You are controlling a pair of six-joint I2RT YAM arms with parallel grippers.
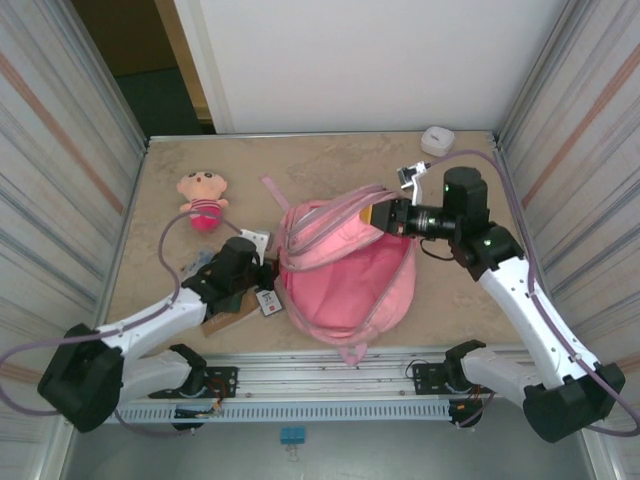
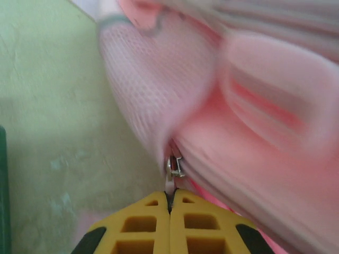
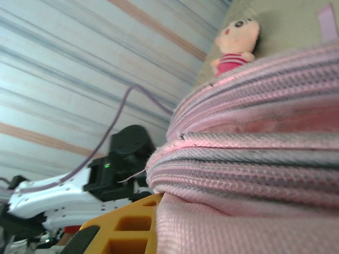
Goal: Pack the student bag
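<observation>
The student bag [image 1: 345,275] is a big pink backpack lying mid-table with its straps [image 1: 310,222] towards the back. My left gripper [image 1: 270,270] is at the bag's left edge. In the left wrist view its yellow fingers [image 2: 148,222] are pressed together on a metal zipper pull [image 2: 170,182] at the bag's seam [image 2: 222,159]. My right gripper [image 1: 385,216] holds the bag's upper right edge raised. Pink mesh fabric [image 3: 254,159] drapes over it, leaving one yellow finger [image 3: 132,227] showing.
A small plush doll [image 1: 203,198] [image 3: 237,42] sits at the back left. A white object [image 1: 437,139] lies at the back right corner. A card [image 1: 268,302] and a brown flat item [image 1: 230,318] lie under the left arm. Striped walls close both sides.
</observation>
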